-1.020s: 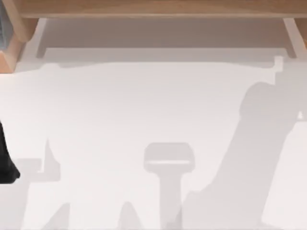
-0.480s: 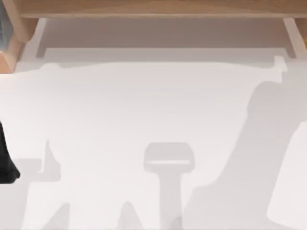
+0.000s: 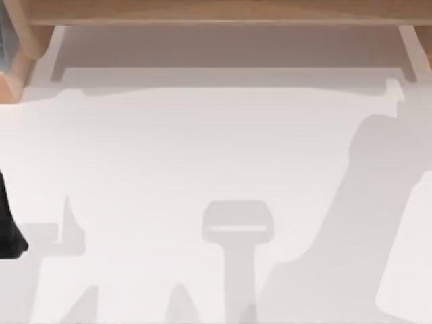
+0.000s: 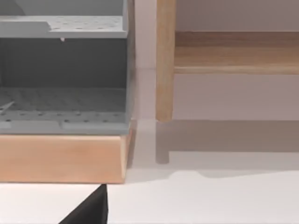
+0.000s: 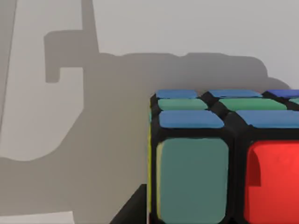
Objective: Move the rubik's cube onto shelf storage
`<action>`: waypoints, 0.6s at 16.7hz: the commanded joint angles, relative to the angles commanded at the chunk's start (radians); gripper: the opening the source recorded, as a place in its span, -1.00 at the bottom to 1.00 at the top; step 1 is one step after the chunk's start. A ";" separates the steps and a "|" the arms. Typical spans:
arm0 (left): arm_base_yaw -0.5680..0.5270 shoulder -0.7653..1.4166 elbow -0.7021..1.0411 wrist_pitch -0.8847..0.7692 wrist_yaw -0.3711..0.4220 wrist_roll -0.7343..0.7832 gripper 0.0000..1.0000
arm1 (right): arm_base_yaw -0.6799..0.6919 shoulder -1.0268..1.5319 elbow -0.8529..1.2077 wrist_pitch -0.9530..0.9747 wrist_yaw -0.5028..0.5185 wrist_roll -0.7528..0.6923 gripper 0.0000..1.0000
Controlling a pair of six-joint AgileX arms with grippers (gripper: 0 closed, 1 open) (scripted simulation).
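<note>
Light-brown wood is running along the far edge of the top view, where the shelf storage (image 3: 216,12) is spanning the white table (image 3: 202,148); a dark part of my left arm (image 3: 8,229) is sitting at the left edge, apparently parked.

In the left wrist view the shelf storage (image 4: 233,51) is showing its board and one upright support (image 4: 165,60), with a grey perforated rack (image 4: 63,70) on a wooden base (image 4: 63,158) just beside it.

In the right wrist view the rubik's cube (image 5: 219,158) is sitting very close to the camera, blue, green and red tiles facing it, a sliver of yellow on one side. Whether the right claw is gripping it or spread wide I cannot tell.

Judging by its look, the cube is rigid, light and smooth-faced, so it is likely to be slippery; squeezing two opposite flat faces squarely, near their middles, looks safest, since a corner hold could twist it loose.
</note>
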 joint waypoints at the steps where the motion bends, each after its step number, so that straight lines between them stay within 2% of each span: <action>1: 0.000 0.000 0.000 0.000 0.000 0.000 1.00 | 0.000 0.000 0.000 0.000 0.000 0.000 -0.81; 2: 0.000 0.000 0.000 0.000 0.000 0.000 1.00 | 0.000 0.000 0.000 0.000 0.000 0.000 -0.96; 3: 0.000 0.000 0.000 0.000 0.000 0.000 1.00 | 0.000 0.000 0.000 0.000 0.000 0.000 -1.00; 10: 0.000 0.000 0.000 0.000 0.000 0.000 1.00 | 0.000 0.000 0.000 0.000 0.000 0.000 -1.00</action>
